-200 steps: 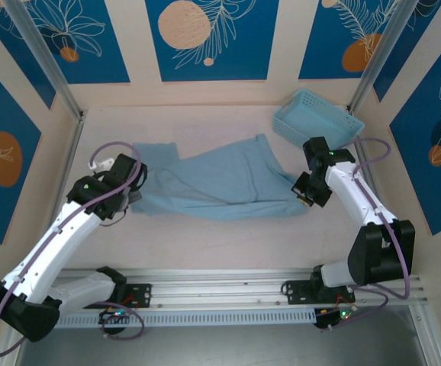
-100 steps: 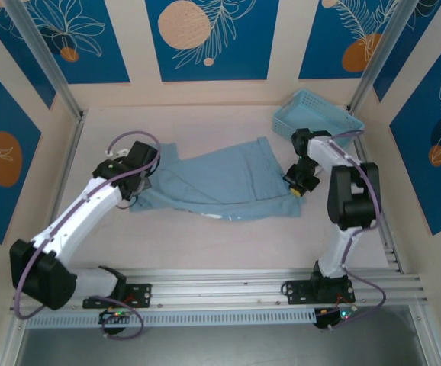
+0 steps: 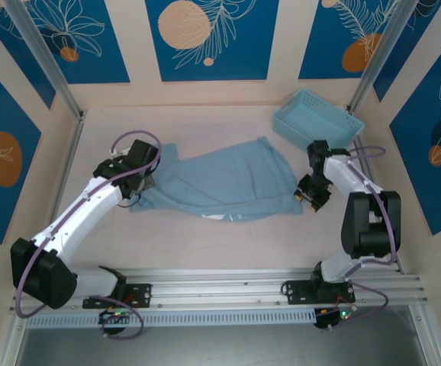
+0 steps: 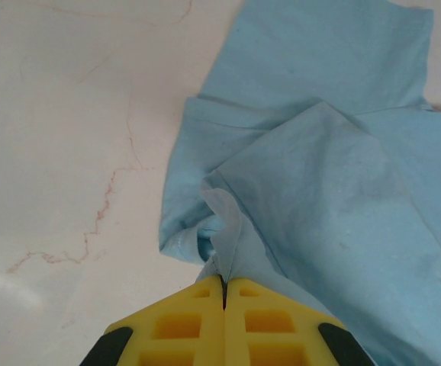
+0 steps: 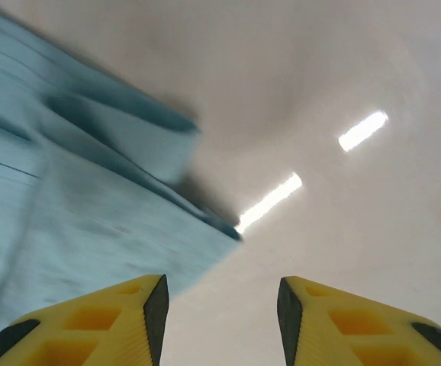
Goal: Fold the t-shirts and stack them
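My left gripper [image 4: 223,286] is shut tight, jaws pressed together with a fold of the t-shirt [image 3: 220,183] pinched between them. In the left wrist view the cloth bunches up right at the fingertips and spreads away in loose folds. My right gripper [image 5: 220,293] is partly open with a clear gap between the fingers. It has nothing in it, and bare table shows through the gap. The right wrist view is blurry, but the shirt's edge lies just ahead and to the left of the fingers. From the top view the t-shirt lies rumpled across the middle of the table [image 3: 220,240], stretched between the two grippers. My left gripper [image 3: 146,185] is at its left end and my right gripper [image 3: 306,197] is just beside its right hem. A bit of white print shows at the near edge. The blue basket [image 3: 317,118] sits at the far right corner, close to the shirt's far corner; I cannot tell if they touch.
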Tool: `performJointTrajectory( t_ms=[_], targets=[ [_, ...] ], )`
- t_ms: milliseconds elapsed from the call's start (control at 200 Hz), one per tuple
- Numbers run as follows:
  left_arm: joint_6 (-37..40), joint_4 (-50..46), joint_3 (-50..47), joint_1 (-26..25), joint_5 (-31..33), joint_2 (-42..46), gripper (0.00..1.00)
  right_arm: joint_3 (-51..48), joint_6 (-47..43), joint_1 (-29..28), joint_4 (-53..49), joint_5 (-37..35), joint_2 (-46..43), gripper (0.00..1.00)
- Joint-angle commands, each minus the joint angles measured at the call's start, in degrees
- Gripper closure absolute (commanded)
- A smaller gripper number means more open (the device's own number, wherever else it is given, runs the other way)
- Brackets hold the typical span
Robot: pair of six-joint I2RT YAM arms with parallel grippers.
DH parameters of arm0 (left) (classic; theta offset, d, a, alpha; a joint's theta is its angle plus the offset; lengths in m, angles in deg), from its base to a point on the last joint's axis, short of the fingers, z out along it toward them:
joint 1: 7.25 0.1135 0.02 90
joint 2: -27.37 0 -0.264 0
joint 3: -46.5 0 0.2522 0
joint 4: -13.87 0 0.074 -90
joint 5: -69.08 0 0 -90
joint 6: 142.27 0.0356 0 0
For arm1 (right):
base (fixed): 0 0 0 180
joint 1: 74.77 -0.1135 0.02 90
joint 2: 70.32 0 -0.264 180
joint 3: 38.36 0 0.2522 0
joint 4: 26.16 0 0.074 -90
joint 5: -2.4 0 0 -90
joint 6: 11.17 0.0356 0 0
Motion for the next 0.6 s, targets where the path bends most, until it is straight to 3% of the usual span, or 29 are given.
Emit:
performJointTrajectory(
  t_ms=[0, 325, 480, 595],
  targets=[
    [-0.21, -1.21, -1.00, 0.49, -1.75, 1.48, 1.00, -5.54, 1.09, 0.92, 6.59, 6.74, -1.33, 0.56],
    [-0.25, -1.36, -1.28, 0.50, -2.59, 1.87, 1.00, -5.54, -1.12, 2.59, 10.53, 8.55, 4.89, 0.56],
    [-0.38, -1.54, -0.98, 0.50, -2.59, 1.86, 1.00, -6.01, 0.27, 2.49, 10.39, 8.49, 6.42, 0.63],
    [-0.58, -1.46, -0.98, 0.49, -2.80, 1.85, 1.00, -6.19, 1.37, 2.56, 11.26, 8.79, 6.47, 0.81]
  ],
)
